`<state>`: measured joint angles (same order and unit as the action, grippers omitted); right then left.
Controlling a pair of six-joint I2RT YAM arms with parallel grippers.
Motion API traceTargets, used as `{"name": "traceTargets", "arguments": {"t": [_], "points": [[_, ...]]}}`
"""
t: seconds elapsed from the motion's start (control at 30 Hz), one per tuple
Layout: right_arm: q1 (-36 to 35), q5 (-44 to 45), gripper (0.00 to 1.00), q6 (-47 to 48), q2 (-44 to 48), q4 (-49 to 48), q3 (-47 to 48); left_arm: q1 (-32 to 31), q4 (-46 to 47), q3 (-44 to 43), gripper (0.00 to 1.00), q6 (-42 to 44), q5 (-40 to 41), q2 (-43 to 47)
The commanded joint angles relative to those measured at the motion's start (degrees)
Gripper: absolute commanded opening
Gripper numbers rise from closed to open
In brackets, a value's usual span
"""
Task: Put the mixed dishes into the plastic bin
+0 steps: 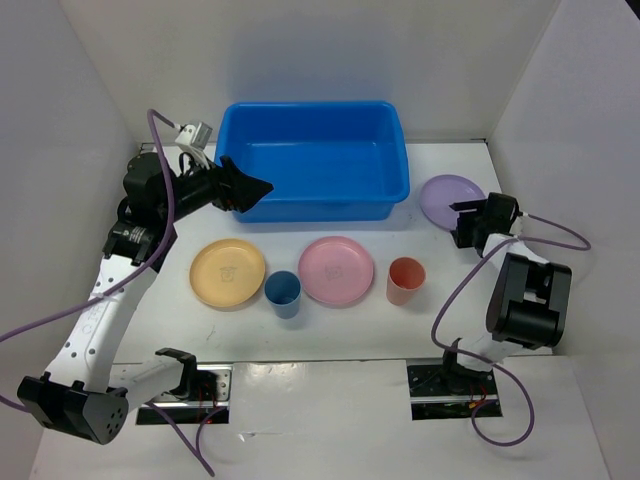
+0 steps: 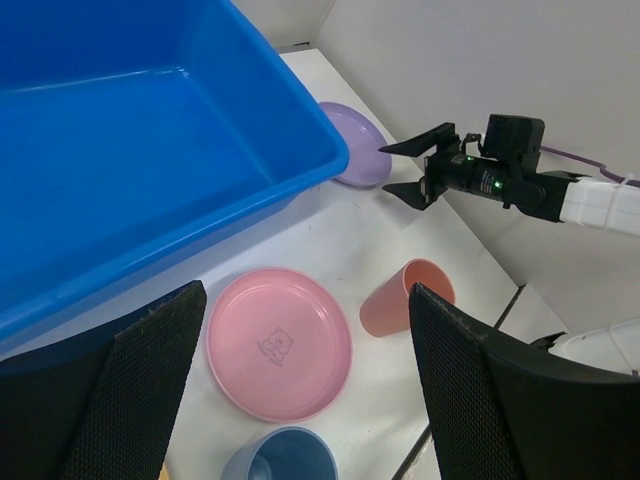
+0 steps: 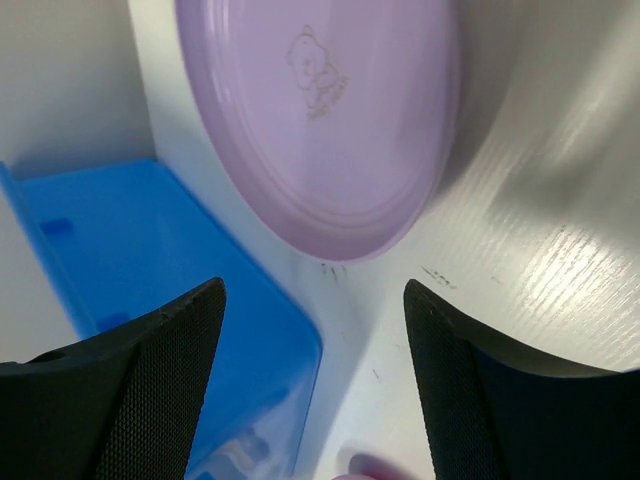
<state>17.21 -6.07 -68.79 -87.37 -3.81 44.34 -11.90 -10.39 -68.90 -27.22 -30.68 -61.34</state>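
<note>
Top external view: a blue bin [image 1: 315,160] sits on the 12 o'clock side of the white table [image 1: 340,335], with one long side facing the arms. All five dishes lie on the table outside it. A row runs at 6 o'clock from the bin. It has a yellow plate [image 1: 228,272] at the 9 o'clock end, then a blue cup [image 1: 283,293], a pink plate [image 1: 336,270], and a salmon cup [image 1: 405,280] at the 3 o'clock end. Both cups stand upright with their mouths up. The blue cup stands just beside the pink plate's rim, at about 8 o'clock of it, and close to the yellow plate too. A lilac plate [image 1: 450,198] lies apart from the row, at 3 o'clock of the bin and just beside the bin's near corner.

The left end effector [image 1: 248,188] hangs over the bin's near corner on the 9 o'clock side, above the rim. In the left wrist view its fingers are spread wide with nothing between them, so it is released. The pink plate and both cups show below through the gap.

The right end effector [image 1: 458,223] sits at the lilac plate's 5 o'clock edge, pointing toward 9 o'clock. Its jaws stand apart, released and holding nothing. The right wrist view shows the lilac plate flat on the table ahead of the fingers, with a small animal outline stamped at its centre and the bin's corner to one side. Whether a fingertip touches the plate's rim cannot be told.
</note>
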Motion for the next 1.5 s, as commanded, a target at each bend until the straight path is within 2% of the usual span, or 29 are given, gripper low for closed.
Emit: {"name": "traceTargets", "arguments": {"t": [0.0,0.33,0.5,0.53,0.57,0.87,0.97,1.07,1.17,1.27,1.47], "points": [[-0.4,0.4,0.77,-0.6,-1.8,-1.5,-0.6,0.3,1.5,-2.5,0.88,-0.1,-2.0,0.6],[-0.4,-0.7,0.69,-2.4,-11.2,-6.0,0.6,1.4,0.9,-2.5,0.88,-0.6,-2.0,0.1],[-0.4,1.4,0.6,-5.6,-12.5,-6.0,1.7,1.9,0.9,-3.0,0.88,-0.6,-2.0,0.1],[-0.4,1.4,0.55,-6.3,-12.5,-6.0,1.7,1.9,0.9,-3.0,0.88,-0.6,-1.5,0.1],[-0.4,2.9,0.53,-7.1,-12.5,-6.0,1.2,1.9,0.9,-3.0,0.88,-0.6,-1.5,0.1],[-1.5,10.8,0.53,-14.5,-11.9,-4.7,1.2,2.4,0.4,-3.0,0.88,-0.1,-1.5,0.1],[-1.5,10.8,0.43,-15.1,-12.6,-4.7,1.2,2.4,-0.2,-3.5,0.88,-0.1,-1.0,0.1],[-1.5,10.8,0.26,-15.6,-13.2,-4.2,1.7,2.4,-0.8,-3.5,0.88,0.4,-0.4,0.6],[-1.5,10.8,0.01,-16.3,-13.2,-4.2,1.7,2.9,-1.4,-3.5,0.88,0.4,-0.4,1.1],[-1.5,10.8,0.0,-16.3,-9.6,-3.5,1.7,2.9,-1.9,-3.5,0.88,0.4,-0.4,1.8],[-1.5,13.4,0.0,-13.0,5.0,2.6,5.7,3.5,-1.9,-2.9,0.9,-0.6,-2.1,3.6]]}}
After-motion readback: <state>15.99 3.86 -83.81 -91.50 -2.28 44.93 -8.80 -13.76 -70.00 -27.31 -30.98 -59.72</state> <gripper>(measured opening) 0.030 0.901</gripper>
